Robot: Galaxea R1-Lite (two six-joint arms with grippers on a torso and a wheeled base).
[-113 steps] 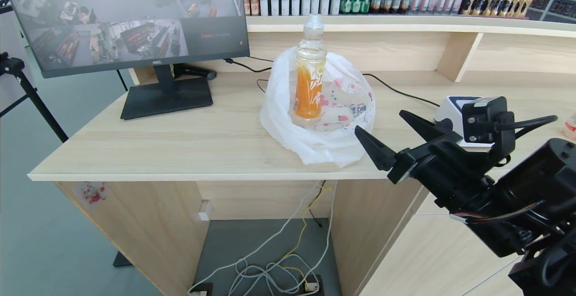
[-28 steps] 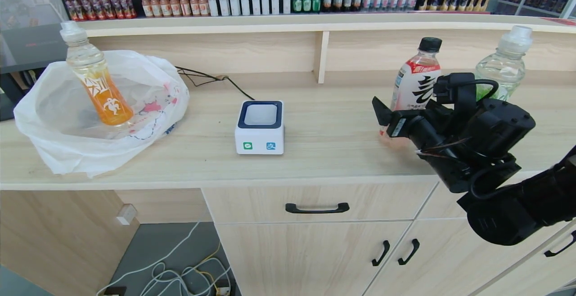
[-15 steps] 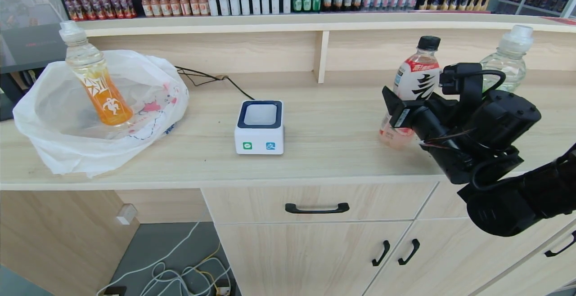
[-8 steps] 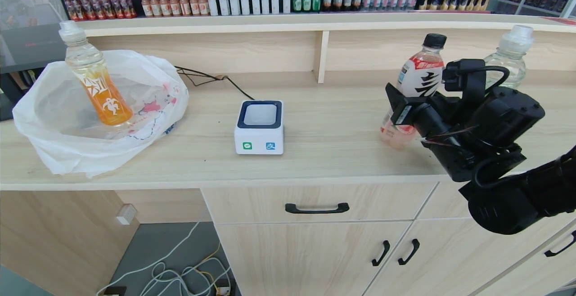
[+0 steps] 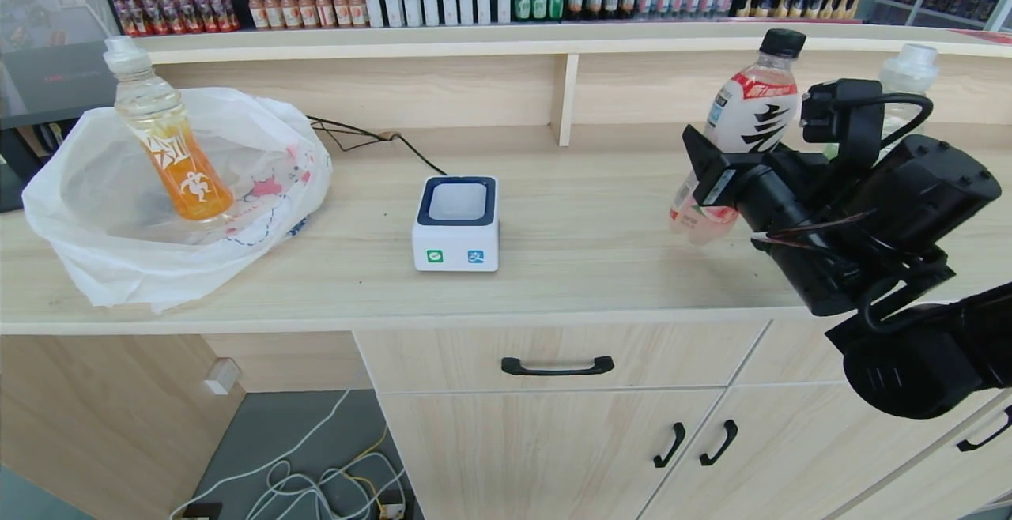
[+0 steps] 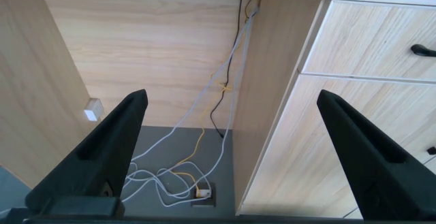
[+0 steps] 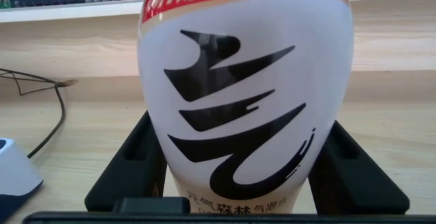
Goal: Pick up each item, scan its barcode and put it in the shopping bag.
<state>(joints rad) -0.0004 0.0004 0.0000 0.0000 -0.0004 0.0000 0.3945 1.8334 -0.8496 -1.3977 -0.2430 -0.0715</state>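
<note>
Bottle (image 5: 749,118) gripped between right jaws, tilted.

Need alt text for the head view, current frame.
The right gripper holds a pink drink bottle tilted over the wooden counter, right of a white scanner. At far left, an orange bottle leans in a white shopping bag.

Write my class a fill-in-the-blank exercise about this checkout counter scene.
The right pincer grips a bottle with a ___ cap.
The ___ drink stands in the shopping bag.
The left pincer hangs ___, holding nothing.
Missing words: black; orange; open.
</note>
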